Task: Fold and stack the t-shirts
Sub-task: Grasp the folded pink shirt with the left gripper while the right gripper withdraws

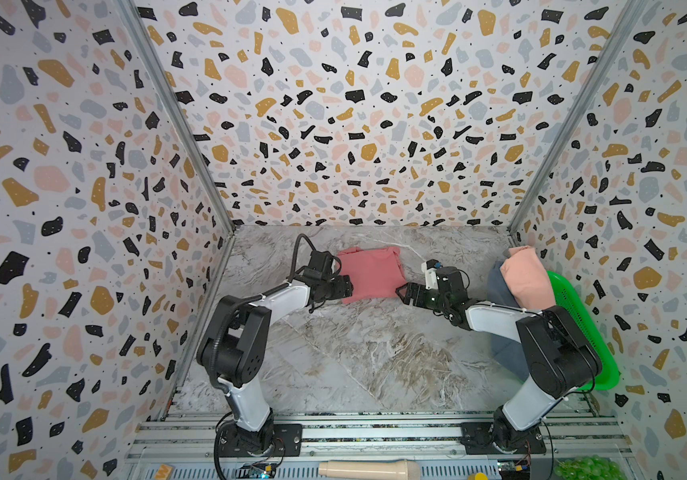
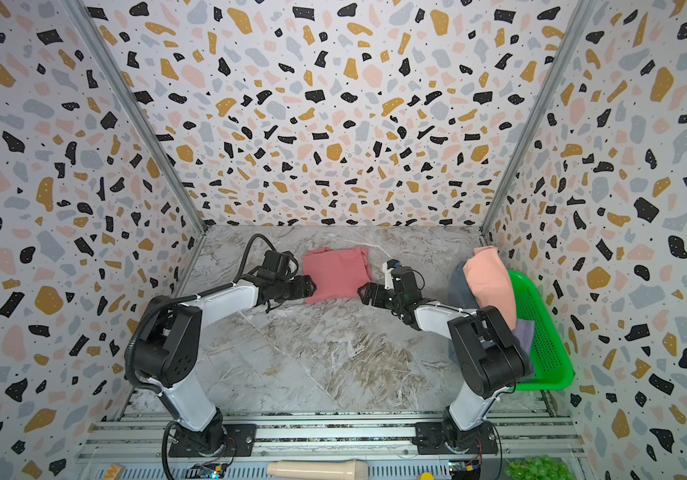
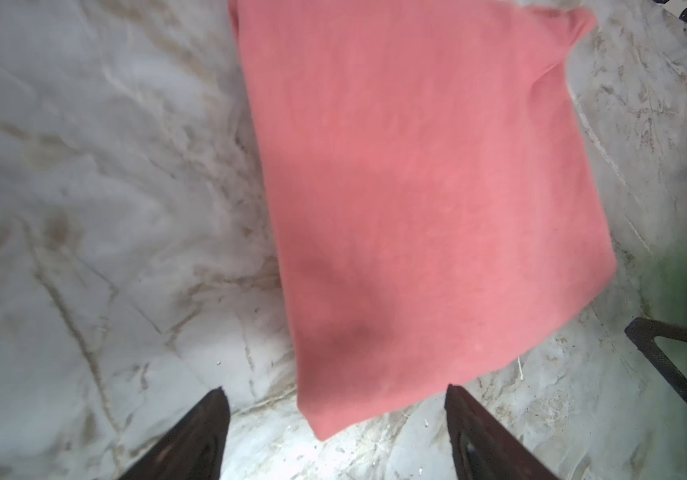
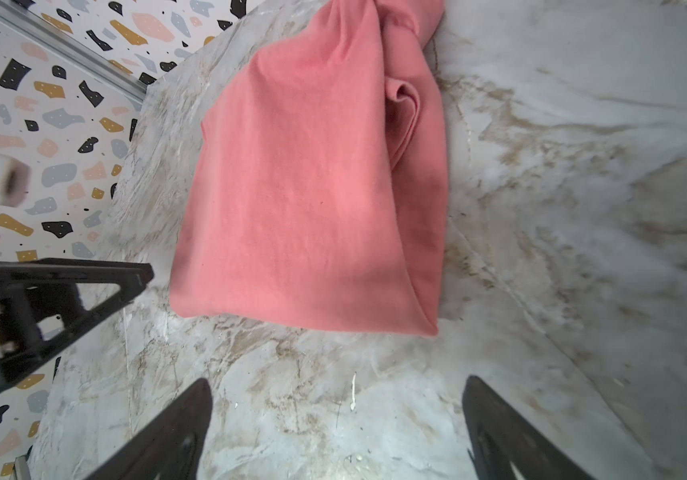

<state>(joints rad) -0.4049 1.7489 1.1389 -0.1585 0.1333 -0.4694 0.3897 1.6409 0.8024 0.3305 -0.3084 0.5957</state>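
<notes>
A dusty rose-red t-shirt point(image 1: 370, 272) point(image 2: 335, 272) lies folded into a rough rectangle on the far middle of the marble table. My left gripper point(image 1: 350, 286) point(image 2: 312, 287) stands open at its near left corner; in the left wrist view that corner point(image 3: 333, 415) pokes between the spread fingers, untouched by either. My right gripper point(image 1: 402, 293) point(image 2: 362, 293) is open just off the near right corner, with only bare table between its fingers point(image 4: 196, 411). Peach point(image 1: 526, 278), slate blue-grey point(image 1: 497, 286) and lavender point(image 2: 524, 332) t-shirts hang piled over the basket at right.
A green perforated basket point(image 1: 578, 316) point(image 2: 541, 328) leans against the right wall behind the right arm. A cream cylinder point(image 1: 368, 469) and green grapes point(image 1: 587, 467) lie by the front rail. Patterned walls close in the left, back and right.
</notes>
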